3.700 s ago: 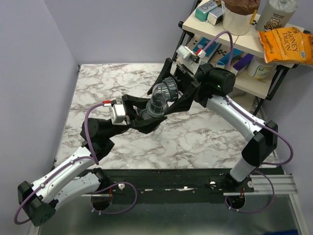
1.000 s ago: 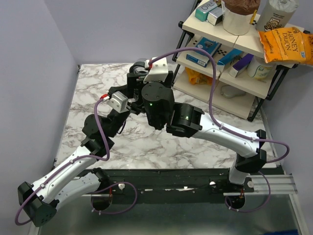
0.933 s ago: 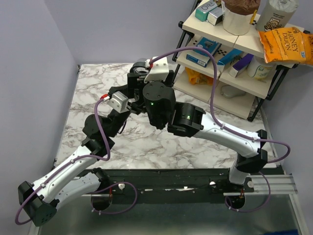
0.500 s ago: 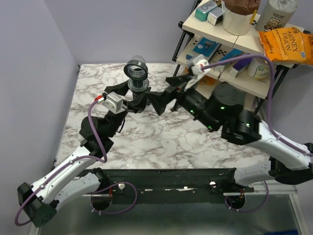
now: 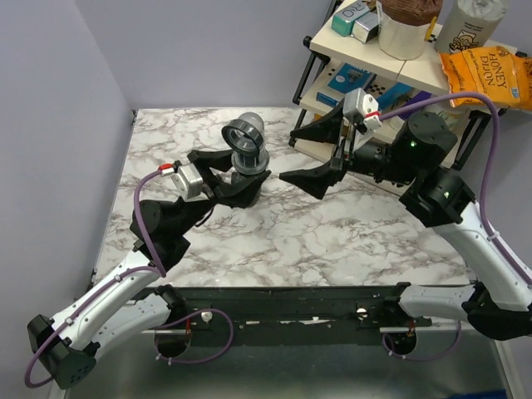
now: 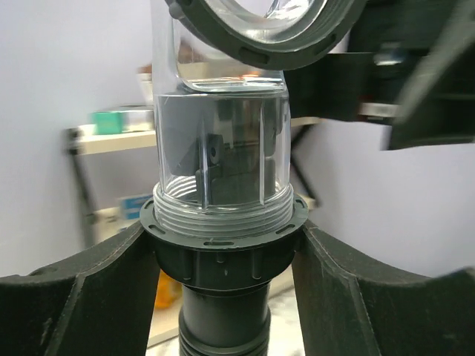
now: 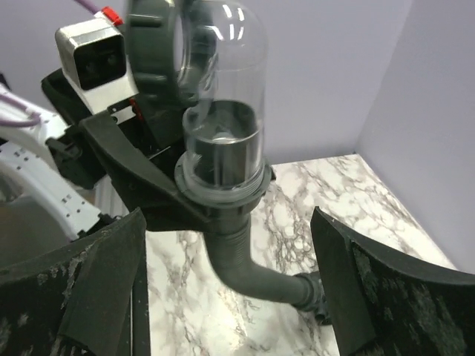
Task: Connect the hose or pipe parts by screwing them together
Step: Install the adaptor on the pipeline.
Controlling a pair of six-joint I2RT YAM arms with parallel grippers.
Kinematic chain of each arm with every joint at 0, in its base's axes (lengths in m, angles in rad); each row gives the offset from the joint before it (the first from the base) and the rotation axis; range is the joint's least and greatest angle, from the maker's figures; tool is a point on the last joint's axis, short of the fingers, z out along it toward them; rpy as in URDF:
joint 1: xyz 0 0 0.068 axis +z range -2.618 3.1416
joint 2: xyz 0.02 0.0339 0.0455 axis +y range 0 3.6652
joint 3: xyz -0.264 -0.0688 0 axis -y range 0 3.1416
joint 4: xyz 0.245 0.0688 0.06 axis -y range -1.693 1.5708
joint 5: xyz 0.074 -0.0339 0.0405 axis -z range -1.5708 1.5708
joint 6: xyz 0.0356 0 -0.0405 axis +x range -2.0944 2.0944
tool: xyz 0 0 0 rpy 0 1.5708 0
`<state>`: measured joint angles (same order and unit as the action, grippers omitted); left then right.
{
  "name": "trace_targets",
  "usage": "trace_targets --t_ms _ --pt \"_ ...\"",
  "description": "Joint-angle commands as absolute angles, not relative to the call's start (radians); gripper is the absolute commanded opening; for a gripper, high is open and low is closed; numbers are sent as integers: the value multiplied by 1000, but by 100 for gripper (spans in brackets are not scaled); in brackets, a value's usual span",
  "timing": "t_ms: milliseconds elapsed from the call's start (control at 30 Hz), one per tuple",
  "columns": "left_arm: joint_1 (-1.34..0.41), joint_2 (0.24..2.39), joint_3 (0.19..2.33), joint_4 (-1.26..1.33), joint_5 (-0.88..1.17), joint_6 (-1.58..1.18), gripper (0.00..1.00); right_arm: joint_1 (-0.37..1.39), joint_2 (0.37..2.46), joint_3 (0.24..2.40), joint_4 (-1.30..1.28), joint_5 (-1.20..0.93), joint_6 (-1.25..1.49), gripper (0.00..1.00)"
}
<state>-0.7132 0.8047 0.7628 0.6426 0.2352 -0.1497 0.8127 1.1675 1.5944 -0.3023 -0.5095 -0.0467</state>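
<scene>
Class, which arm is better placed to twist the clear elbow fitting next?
Probably right: the right tool is open, empty, facing the clear plastic elbow fitting; the left tool is clamped on the dark collar nut.

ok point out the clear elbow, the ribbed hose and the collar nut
clear elbow (image 7: 234, 67), right wrist view, its curved wall
ribbed hose (image 7: 234, 259), right wrist view, its bend
collar nut (image 6: 223, 256), left wrist view, its front face

Orange bag (image 5: 486, 76), "HONEY DIJON" printed on its front
</scene>
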Motion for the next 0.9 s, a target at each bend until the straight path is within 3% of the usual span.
trace_targets --t_ms 0,367,700,767,867 --pt "-701 787 811 723 540 -330 0 750 1219 1647 -263 -935 -81 100" --pt "-687 801 799 730 690 -410 0 741 1290 1646 -46 -1212 47 100" --pt "-689 815 793 769 707 -431 0 741 1399 1712 121 -1278 204 99" --pt "-690 818 792 773 701 -426 0 741 1408 1712 129 -1293 215 96" --pt "-690 821 790 779 699 -420 0 741 1420 1704 185 -1315 264 69"
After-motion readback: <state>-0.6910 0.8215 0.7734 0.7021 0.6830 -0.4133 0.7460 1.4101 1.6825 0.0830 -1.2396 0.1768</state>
